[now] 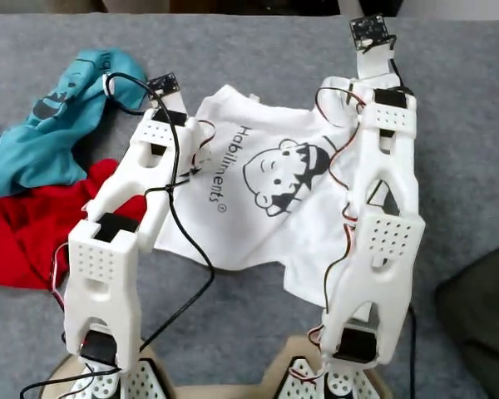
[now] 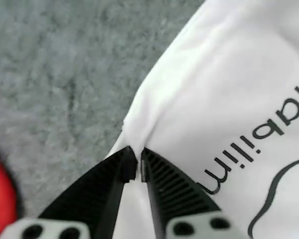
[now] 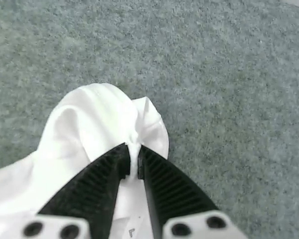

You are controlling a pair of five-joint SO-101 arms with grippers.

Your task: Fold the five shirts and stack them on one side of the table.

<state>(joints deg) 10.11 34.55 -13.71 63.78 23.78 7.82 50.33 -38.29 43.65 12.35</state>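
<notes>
white shirt: spread mostly flat in the middle of the grey table cover, print side up, sitting between the two arms. Bit rumpled along the near edge.

left gripper: black jaws squeezed together on a fold of the white shirt's edge, right next to the lettering. The cloth puckers where they bite.

right gripper: same deal, jaws pressed onto a bunched-up bit of white fabric at the shirt's far corner, with bare grey cover all around that bunch.

lettering: a line of dark print running along the shirt, with a tiny circled mark at one end.

cartoon face: dark line drawing of a round-cheeked face, just beside the lettering, roughly mid-chest.

teal shirt: crumpled heap off to the left arm's side, dark graphic on it, too scrunched to make out.

red shirt: crumpled just beside the teal one, nearer the arm bases, partly under the left arm.

dark garment: lumped at the table's edge on the right arm's side, well apart from the white shirt.
</notes>
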